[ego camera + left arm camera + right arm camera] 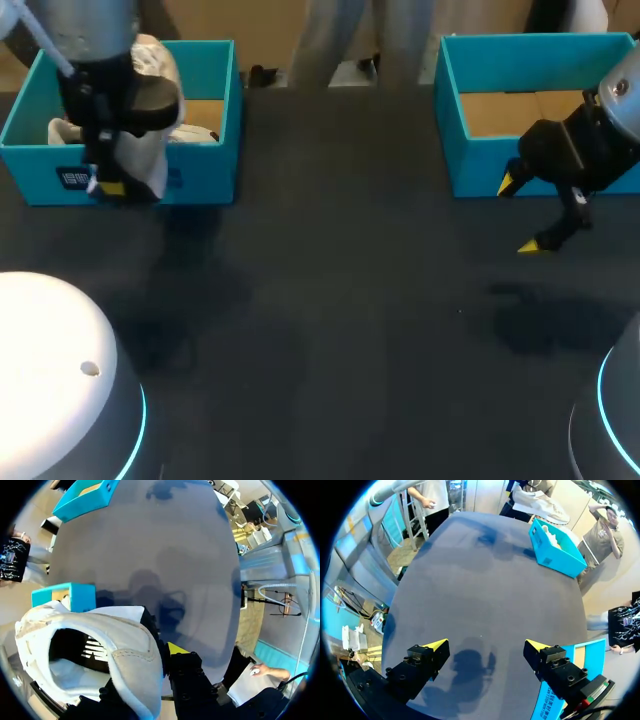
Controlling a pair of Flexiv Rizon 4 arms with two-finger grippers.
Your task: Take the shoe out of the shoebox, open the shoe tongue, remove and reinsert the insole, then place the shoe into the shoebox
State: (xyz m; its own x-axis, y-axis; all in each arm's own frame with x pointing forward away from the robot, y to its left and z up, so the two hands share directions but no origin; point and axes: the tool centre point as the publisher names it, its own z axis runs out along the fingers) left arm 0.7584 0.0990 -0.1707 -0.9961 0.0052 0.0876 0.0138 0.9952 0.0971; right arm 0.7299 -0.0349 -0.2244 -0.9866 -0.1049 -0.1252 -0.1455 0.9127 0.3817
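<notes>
Our left gripper (108, 186) is clamped on the collar wall of the white shoe (125, 650), which hangs from it over the front wall of the teal left shoebox (205, 175). Behind the gripper, inside that box, lie white pieces (195, 133) we can't identify. Our right gripper (486, 647) is spread wide, holding nothing, over the dark table (330, 320), with the teal right shoebox (480, 165) just beside it showing a brown cardboard floor.
</notes>
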